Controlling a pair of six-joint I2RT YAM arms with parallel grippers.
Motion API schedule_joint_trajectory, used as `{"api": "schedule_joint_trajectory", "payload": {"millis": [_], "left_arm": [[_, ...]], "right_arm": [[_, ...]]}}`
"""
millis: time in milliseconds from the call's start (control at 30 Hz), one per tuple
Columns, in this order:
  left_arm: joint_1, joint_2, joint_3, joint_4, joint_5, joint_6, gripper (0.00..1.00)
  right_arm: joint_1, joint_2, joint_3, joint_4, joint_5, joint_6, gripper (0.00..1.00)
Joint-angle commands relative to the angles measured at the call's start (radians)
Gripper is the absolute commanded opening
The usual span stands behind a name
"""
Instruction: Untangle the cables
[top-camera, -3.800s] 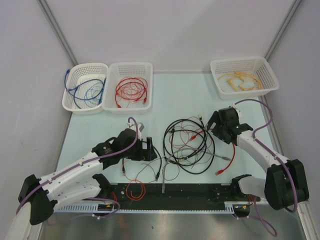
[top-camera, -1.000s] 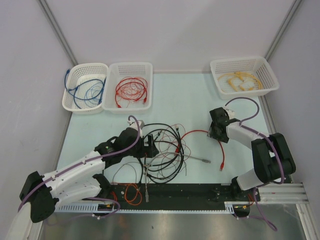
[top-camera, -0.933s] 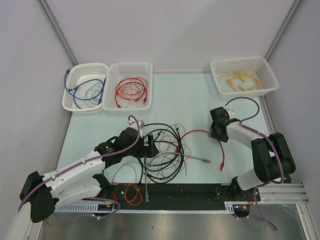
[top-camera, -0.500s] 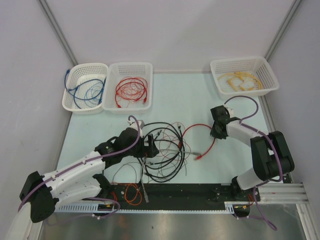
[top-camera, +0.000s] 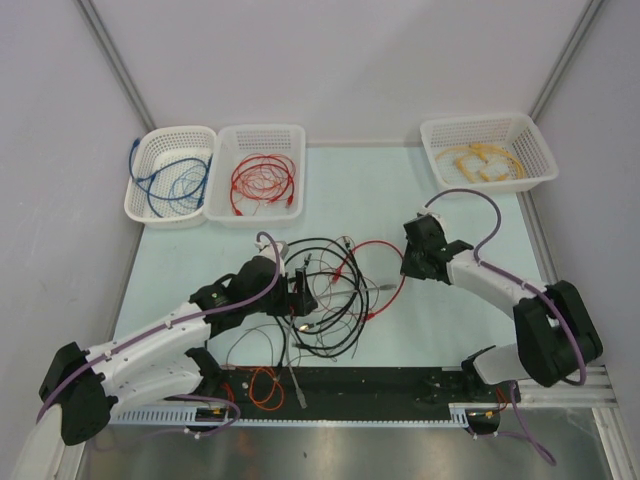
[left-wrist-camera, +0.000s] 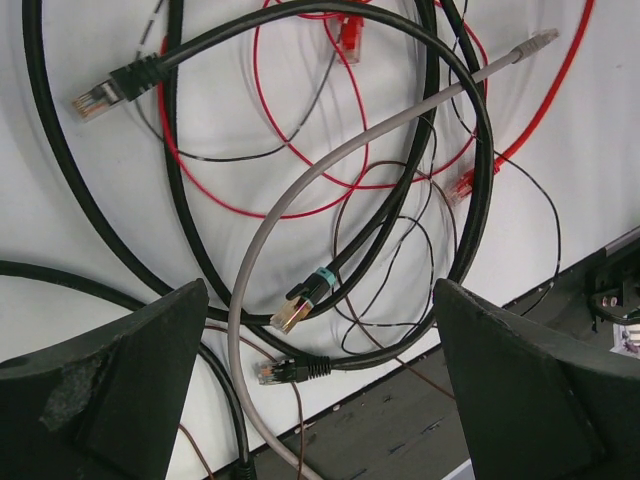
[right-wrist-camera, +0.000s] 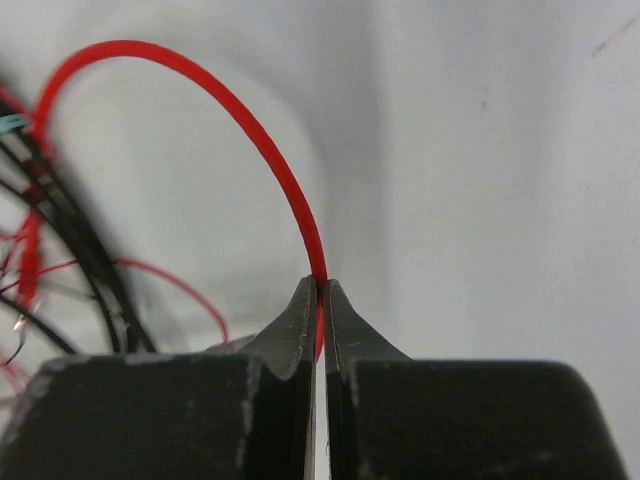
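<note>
Cables (top-camera: 325, 300) jumbled on table (top-camera: 360, 190) centre, by L arm. R gripper (right-wrist-camera: 320, 300) pinched tight on red cable (right-wrist-camera: 250, 130), prob to draw it out of the knot. L gripper (left-wrist-camera: 318, 295) spread wide above pile, holding nothing; likely ready to pin the rest.

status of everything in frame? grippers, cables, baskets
left gripper: open, over the tangle, holding nothing
right gripper: shut on red cable
red cable: pinched, arcing into the tangle
black cables: looped, tangled with grey cable
left basket: holds blue cables
middle basket: holds red cables
right basket: holds yellow cables
</note>
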Motion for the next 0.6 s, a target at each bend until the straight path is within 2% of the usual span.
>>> {"api": "schedule_joint_trajectory", "payload": {"millis": [0, 233, 300, 400, 467, 567], "left_arm": [[-0.002, 0.013, 0.037, 0.032, -0.013, -0.016, 1.00], [-0.002, 0.001, 0.066, 0.040, -0.075, -0.021, 1.00], [-0.002, -0.010, 0.078, 0.048, -0.092, -0.007, 1.00], [-0.004, -0.057, 0.089, 0.139, -0.088, 0.011, 1.00], [-0.002, -0.085, 0.080, 0.204, -0.079, 0.024, 1.00], [-0.002, -0.095, 0.083, 0.278, -0.066, 0.037, 1.00]], "right_arm": [[0.033, -0.156, 0.080, -0.058, 0.000, 0.010, 0.00], [0.114, -0.339, 0.145, -0.118, 0.052, 0.010, 0.00], [0.122, -0.405, 0.165, -0.084, 0.037, 0.004, 0.00], [0.139, -0.492, 0.186, -0.012, -0.017, 0.009, 0.00], [0.147, -0.500, 0.211, -0.024, -0.003, 0.003, 0.00], [0.141, -0.442, 0.234, -0.113, 0.020, -0.051, 0.32]]}}
